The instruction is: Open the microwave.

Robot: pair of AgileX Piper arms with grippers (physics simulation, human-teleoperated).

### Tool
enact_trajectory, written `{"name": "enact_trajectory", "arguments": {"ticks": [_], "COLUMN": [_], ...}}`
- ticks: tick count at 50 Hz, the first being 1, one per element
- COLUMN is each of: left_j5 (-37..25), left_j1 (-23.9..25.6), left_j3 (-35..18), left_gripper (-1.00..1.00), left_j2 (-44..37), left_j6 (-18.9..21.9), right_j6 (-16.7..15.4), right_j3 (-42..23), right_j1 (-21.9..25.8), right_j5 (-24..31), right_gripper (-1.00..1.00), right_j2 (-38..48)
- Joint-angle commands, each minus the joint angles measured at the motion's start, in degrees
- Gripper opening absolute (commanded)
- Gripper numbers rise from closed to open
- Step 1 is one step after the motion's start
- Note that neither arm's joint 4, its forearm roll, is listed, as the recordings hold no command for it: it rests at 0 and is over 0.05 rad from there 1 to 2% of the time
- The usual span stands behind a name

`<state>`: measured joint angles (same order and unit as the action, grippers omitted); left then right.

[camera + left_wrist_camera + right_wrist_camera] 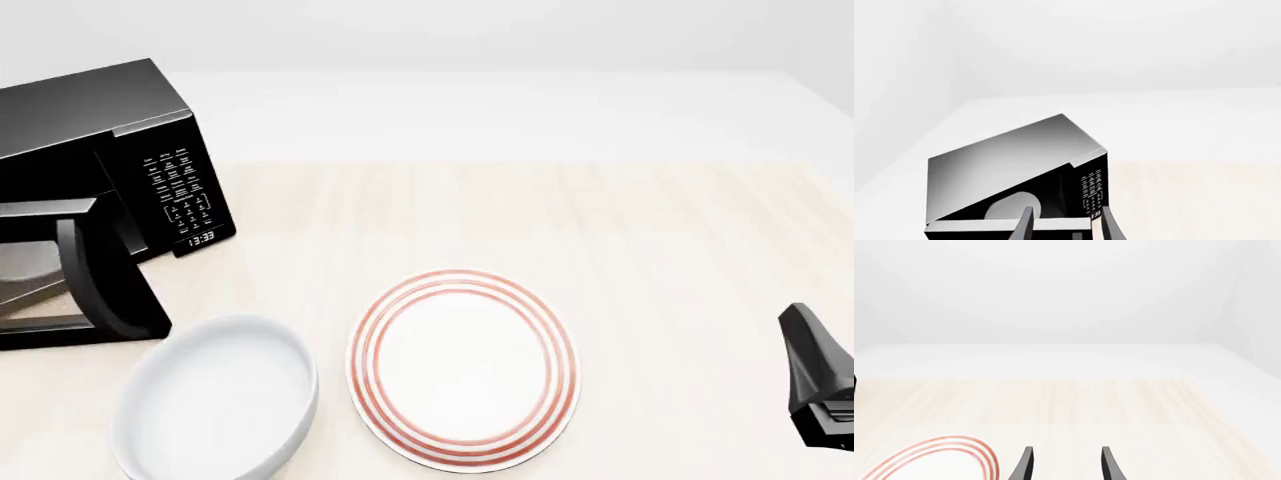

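**Microwave door swung open at the tabletop's far left**

While the microwave [127,160] sits at the far left corner of the tabletop [534,220], its windowed door [67,275] stands swung out toward the near edge, well away from the black body. A keypad panel [180,195] with white labels and a small clock faces the middle of the tabletop. From the left wrist view, a pale round turntable [1011,206] shows inside the open cavity.

The left tool [1064,225] appears only in its own wrist view. Its two dark fingers are spread apart, one in front of the door's top edge and one beside the keypad panel; whether they touch the door cannot be told.

The right tool [1064,465] hangs over the right side of the tabletop, fingers apart, holding nothing. Only part of its dark body shows in the front view.

Near the front edge lie a white bowl [214,400] and, just beside it, a white plate [463,367] with red rings.
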<state>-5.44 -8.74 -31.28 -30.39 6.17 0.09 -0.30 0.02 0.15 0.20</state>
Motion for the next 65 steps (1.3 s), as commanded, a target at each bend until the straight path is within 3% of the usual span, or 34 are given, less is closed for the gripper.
{"name": "enact_trajectory", "arguments": {"ticks": [1, 3, 5, 10, 15, 18, 21, 25, 27, 34, 44, 65], "left_j5": [0.26, -0.56, -1.61, -4.26, -6.40, -8.28, -9.59, -14.42, -16.37, -22.58, -29.04, -32.74], "left_j1": [1.26, 1.42, 1.38, 1.68, 1.76, 2.75, 2.63, 3.96, 3.87, 5.45, 4.26, 3.11], "left_j3": [-6.44, -8.09, -9.73, -14.49, -17.35, -19.95, -20.97, -24.84, -26.26, -31.30, -35.36, -36.11], "left_gripper": [1.00, 1.00, 1.00, 1.00, 1.00, 1.00, 1.00, 1.00, 1.00, 1.00, 1.00, 1.00], "left_j2": [-9.00, -10.26, -11.81, -15.30, -18.47, -20.64, -21.58, -23.10, -24.04, -27.68, -32.54, -38.20], "left_j6": [0.52, -0.44, 1.05, -1.60, -0.61, -3.55, -1.28, -4.12, -2.68, -3.86, 1.01, 2.63], "right_j6": [0.00, 0.00, 0.00, -0.01, 0.00, 0.00, 0.00, -0.01, 0.00, -0.01, 0.00, -0.02], "right_j3": [0.00, 0.00, 0.00, 0.00, 0.00, 0.00, 0.00, 0.00, 0.00, 0.00, 0.00, 0.00], "right_j1": [0.00, -0.01, 0.00, 0.01, 0.00, 0.01, -0.01, 0.00, 0.00, 0.00, 0.01, 0.01], "right_j5": [-0.01, 0.00, 0.00, 0.00, 0.00, 0.00, 0.00, -0.01, 0.00, 0.00, 0.00, 0.00], "right_gripper": [1.00, 1.00, 1.00, 1.00, 1.00, 1.00, 1.00, 1.00, 1.00, 1.00, 1.00, 1.00], "right_j2": [-0.01, 0.00, 0.00, 0.00, 0.00, 0.00, 0.00, -0.01, 0.00, 0.00, 0.00, 0.00]}}
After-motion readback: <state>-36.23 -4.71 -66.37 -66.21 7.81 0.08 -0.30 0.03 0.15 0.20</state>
